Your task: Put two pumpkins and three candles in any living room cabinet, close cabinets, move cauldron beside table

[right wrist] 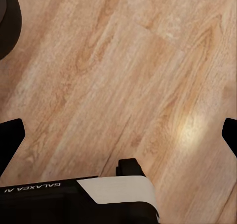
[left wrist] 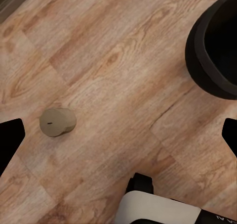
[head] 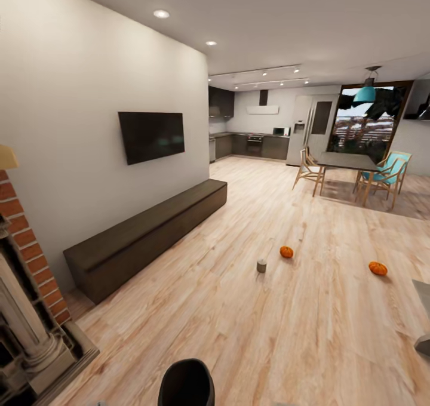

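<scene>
Two orange pumpkins (head: 286,252) (head: 377,268) lie on the plank floor of the living room, with a small olive-grey candle (head: 261,266) just left of the nearer one. The long dark-brown cabinet (head: 149,233) stands shut along the wall under the TV. The black cauldron (head: 186,383) sits on the floor at the bottom of the head view. My left gripper (left wrist: 118,135) hangs open above the floor, with a candle (left wrist: 58,122) lying near one fingertip and the cauldron (left wrist: 215,46) beside it. Over bare planks my right gripper (right wrist: 118,135) is open, with the cauldron's rim (right wrist: 7,21) at the frame corner.
A brick fireplace (head: 27,286) fills the near left. The grey table's corner (head: 423,292) pokes in at the right edge. Farther back stand a dining table with wooden chairs (head: 352,170) and the kitchen (head: 251,143). Wide open floor lies between me and the pumpkins.
</scene>
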`<state>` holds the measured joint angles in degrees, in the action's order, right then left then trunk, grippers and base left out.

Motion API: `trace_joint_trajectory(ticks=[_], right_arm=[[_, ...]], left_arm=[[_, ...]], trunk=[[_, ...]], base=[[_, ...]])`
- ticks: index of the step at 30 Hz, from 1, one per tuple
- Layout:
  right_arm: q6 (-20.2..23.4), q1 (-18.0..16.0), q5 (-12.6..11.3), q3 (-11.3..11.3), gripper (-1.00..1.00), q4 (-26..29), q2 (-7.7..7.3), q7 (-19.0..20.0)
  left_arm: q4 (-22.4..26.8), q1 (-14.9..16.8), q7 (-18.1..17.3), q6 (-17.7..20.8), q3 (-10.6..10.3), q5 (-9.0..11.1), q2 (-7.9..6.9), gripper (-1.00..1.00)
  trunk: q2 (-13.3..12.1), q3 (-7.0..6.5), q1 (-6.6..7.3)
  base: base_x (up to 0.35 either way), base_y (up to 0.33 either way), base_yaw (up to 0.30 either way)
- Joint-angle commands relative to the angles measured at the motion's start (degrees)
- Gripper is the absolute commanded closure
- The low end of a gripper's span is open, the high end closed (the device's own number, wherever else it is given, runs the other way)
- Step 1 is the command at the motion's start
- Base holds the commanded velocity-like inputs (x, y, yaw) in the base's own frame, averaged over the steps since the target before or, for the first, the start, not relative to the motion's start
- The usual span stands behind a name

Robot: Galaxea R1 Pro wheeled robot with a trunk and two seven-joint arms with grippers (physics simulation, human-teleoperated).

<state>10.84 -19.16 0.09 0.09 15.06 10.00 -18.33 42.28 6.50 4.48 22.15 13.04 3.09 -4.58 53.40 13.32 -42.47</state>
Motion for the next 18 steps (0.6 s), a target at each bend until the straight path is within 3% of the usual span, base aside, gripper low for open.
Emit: trace_joint_trajectory(ticks=[1, 18], right_arm=[[0.0, 0.0, 0.0, 0.0, -1.0, 0.0, 0.0, 0.0], [0.3, 0.0, 0.0, 0.0, -1.0, 0.1, 0.0, 0.0]], left_arm=[[0.0, 0.0, 0.0, 0.0, 0.0, 0.0, 0.0, -1.0], [0.0, 0.0, 0.2, -0.1, -0.1, 0.0, 0.01, -1.0]], trunk=[[0.0, 0.0, 0.0], [0.0, 0.0, 0.0]], base=[[0.11, 0.046, 0.0], [0.161, 0.004, 0.0]])
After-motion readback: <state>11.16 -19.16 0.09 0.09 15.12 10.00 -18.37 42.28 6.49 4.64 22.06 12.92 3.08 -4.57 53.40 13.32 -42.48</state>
